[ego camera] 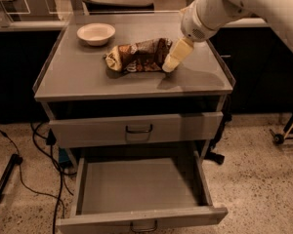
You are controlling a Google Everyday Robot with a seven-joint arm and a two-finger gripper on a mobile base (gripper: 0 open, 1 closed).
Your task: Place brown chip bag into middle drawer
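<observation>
Brown chip bag (136,56) lies crumpled on its side on the grey cabinet top (88,79), and the gripper (168,66) is at the bag's right end, its pale tip angled down and to the left, touching or just beside the foil there. Whether the gripper is clenched, released or has hold of the bag cannot be told. The white arm (212,11) behind it reaches in from the upper right, above the right half of the cabinet top. The bag runs left to right near the middle of the top, dark brown in the centre with a tan-yellow left end. A cream round bowl (95,33) stands upright behind and to the left of the bag, apart from it, towards the back left corner. Below the top, a closed grey drawer front (176,126) with a small dark handle faces the camera. Under it, the middle drawer (136,186) is pulled well out, its grey floor in view. Dark cables (39,145) trail over the speckled floor (259,179) at the left.
</observation>
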